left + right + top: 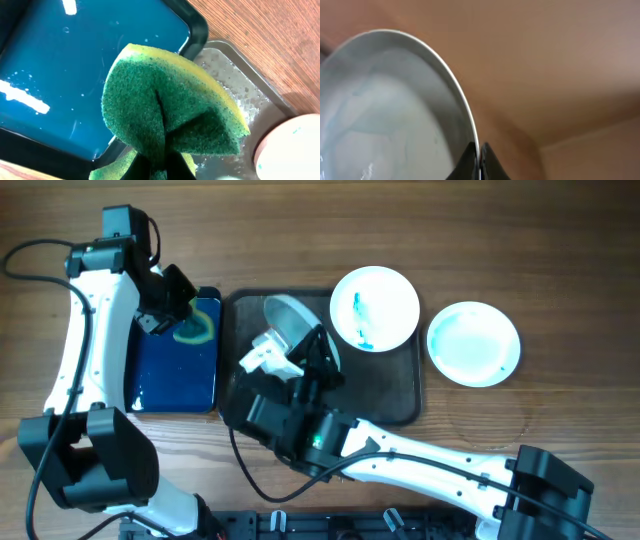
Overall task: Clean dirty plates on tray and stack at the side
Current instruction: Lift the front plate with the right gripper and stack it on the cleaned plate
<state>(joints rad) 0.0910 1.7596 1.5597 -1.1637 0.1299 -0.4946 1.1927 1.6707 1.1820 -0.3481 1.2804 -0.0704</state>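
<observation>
Right gripper (478, 152) pinches 1 steeply tilted plate (385, 110); left gripper (161, 162) clamps sponge (150, 85).

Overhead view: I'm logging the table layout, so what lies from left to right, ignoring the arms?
Blue tray → tilted plate → smeared plate → plate on the wood.

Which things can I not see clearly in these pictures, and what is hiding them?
Overhead: the right arm covers the tray's lower-left corner and much of the held plate.
Left wrist: the sponge hides the left gripper's fingertips.
Right wrist: the held plate's surface is blurred, its lower part cut off by the edge.
</observation>
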